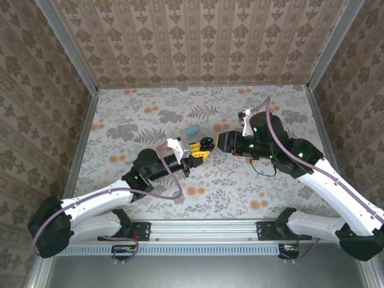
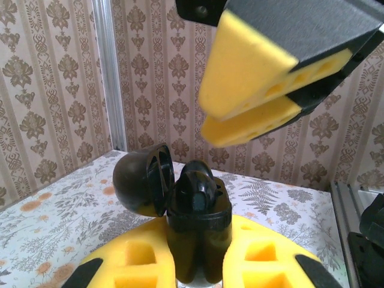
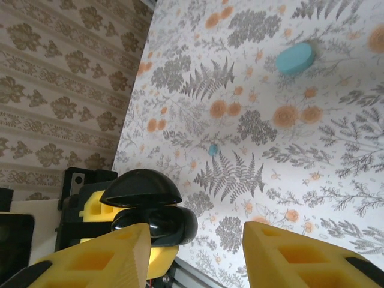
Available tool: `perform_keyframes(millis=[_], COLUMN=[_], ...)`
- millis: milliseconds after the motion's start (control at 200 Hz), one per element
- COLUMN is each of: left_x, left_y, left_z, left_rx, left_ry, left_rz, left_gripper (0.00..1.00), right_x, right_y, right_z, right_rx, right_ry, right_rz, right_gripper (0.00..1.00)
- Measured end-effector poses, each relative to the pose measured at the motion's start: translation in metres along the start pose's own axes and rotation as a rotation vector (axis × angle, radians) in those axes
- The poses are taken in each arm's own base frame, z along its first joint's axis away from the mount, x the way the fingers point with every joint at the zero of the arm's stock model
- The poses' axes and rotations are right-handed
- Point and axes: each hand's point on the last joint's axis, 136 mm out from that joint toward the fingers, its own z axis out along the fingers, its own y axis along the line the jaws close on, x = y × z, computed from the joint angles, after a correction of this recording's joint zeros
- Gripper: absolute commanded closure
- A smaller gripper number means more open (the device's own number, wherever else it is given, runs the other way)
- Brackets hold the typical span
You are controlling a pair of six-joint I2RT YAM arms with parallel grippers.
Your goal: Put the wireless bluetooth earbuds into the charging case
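Yellow pads (image 2: 270,264) of the left tool (image 2: 198,270) are clamped on the black case (image 2: 198,240), which is held upright with its domed lid (image 2: 141,186) swung open to one side. At the case's mouth a glossy black rounded piece (image 2: 198,183) is seen, seemingly an earbud; how far it is seated cannot be told. Just beside the case, the right tool (image 3: 198,246) is held with its jaws parted and nothing between them. One tiny turquoise object (image 3: 212,149) is lying on the desk (image 3: 336,180), well apart from a turquoise disc (image 3: 295,58) farther off.
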Motion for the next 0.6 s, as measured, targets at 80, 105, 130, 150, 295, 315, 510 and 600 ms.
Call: perform_keyframes(millis=[80,105,130,150,295,315,510,600], left_x=[-0.002,-0.003,-0.004,-0.005,-0.004,-0.004,-0.004,-0.006], left_y=[0.002,0.003,0.003,0.004,0.007,0.008,0.008,0.007], left_z=[-0.001,-0.002,-0.002,-0.003,-0.001,0.0,0.003,0.003], left_rx=[0.012,0.017,0.024,0.027,0.066,0.069,0.113,0.124], left_ry=[-0.008,-0.01,-0.015,-0.019,-0.03,-0.031,-0.044,-0.047], left_rz=[-0.01,-0.016,-0.021,-0.025,-0.074,-0.081,-0.134,-0.144], left_gripper=[1.0,1.0,1.0,1.0,1.0,1.0,1.0,1.0], right_x=[-0.004,-0.005,-0.006,-0.006,-0.008,-0.008,0.003,0.006], right_y=[0.001,0.002,0.003,0.004,0.012,0.013,0.01,0.006], right_z=[-0.005,-0.006,-0.007,-0.007,-0.002,-0.001,0.019,0.023], right_rx=[-0.011,-0.018,-0.025,-0.03,-0.072,-0.078,-0.089,-0.084], right_ry=[-0.022,-0.029,-0.034,-0.037,-0.035,-0.032,0.021,0.03], right_rz=[-0.01,-0.016,-0.02,-0.019,-0.046,-0.048,-0.046,-0.043], right_gripper=[0.58,0.61,0.64,0.66,0.73,0.73,0.73,0.73])
